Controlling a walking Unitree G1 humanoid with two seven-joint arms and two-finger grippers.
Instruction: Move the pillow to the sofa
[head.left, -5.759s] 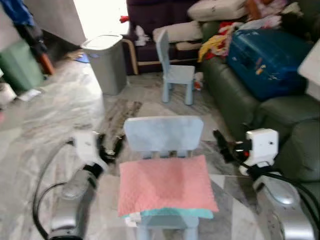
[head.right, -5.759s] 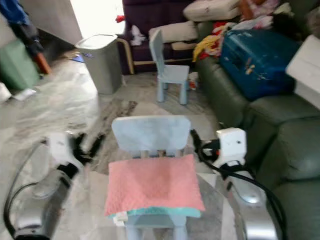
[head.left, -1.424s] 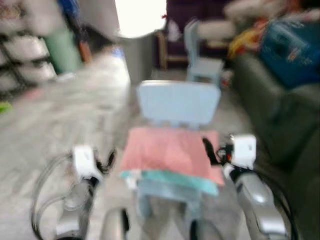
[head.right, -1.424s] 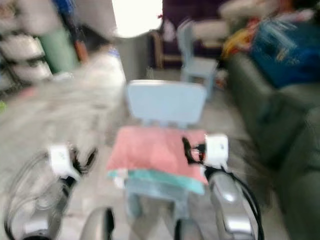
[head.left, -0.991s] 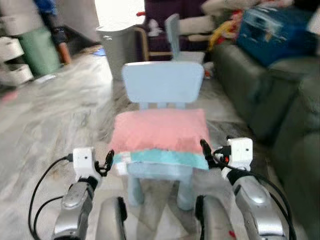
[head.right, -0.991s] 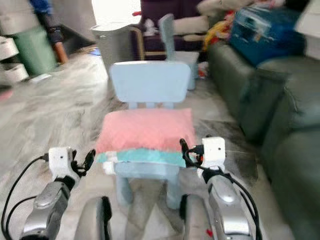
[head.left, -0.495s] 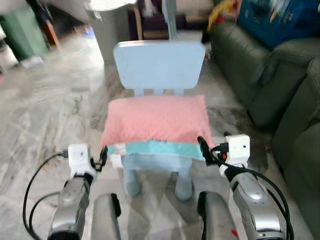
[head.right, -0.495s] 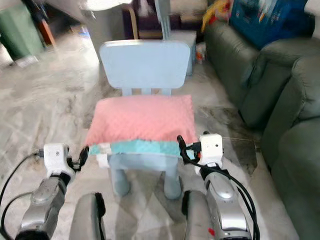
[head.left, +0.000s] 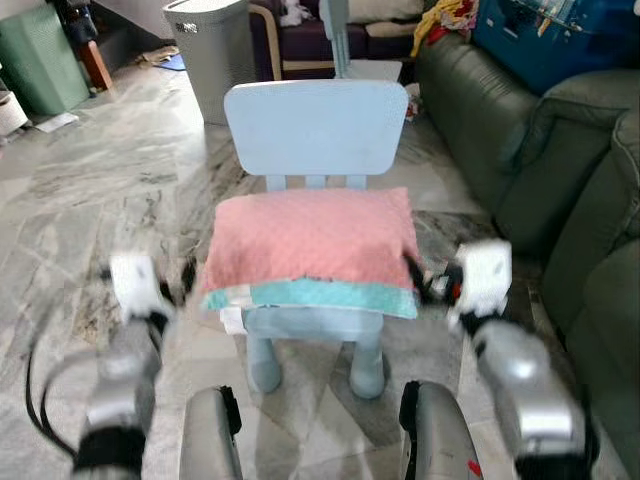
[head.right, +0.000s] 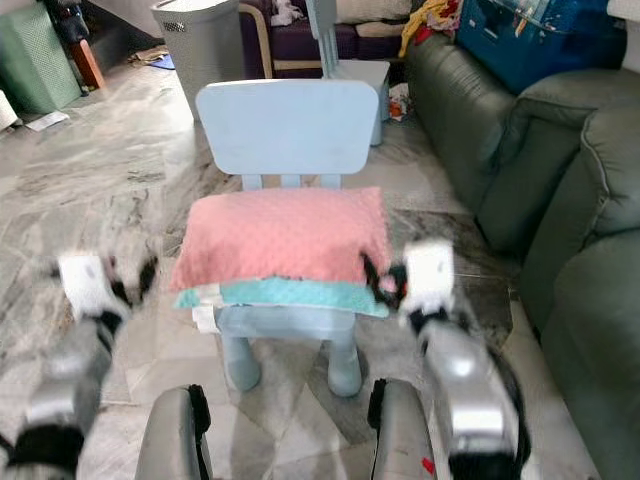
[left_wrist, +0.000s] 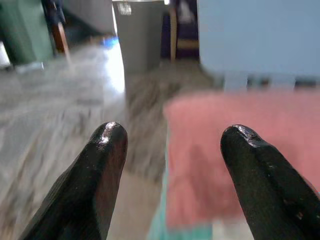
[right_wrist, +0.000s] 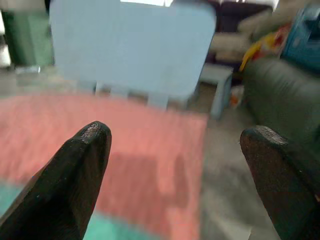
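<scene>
Now flanking pillow (head.left: 312, 237) mid-frame: left gripper (left_wrist: 172, 150), right gripper (right_wrist: 172, 150) wide open, empty, poised for two-sided grasp.

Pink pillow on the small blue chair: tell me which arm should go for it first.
Right, though both will likely be needed. The right gripper sits open right at the pink pillow's near right corner. The left gripper, also open, hangs beside the blue chair, apart from the pillow's left edge, so it has farther to travel.
</scene>
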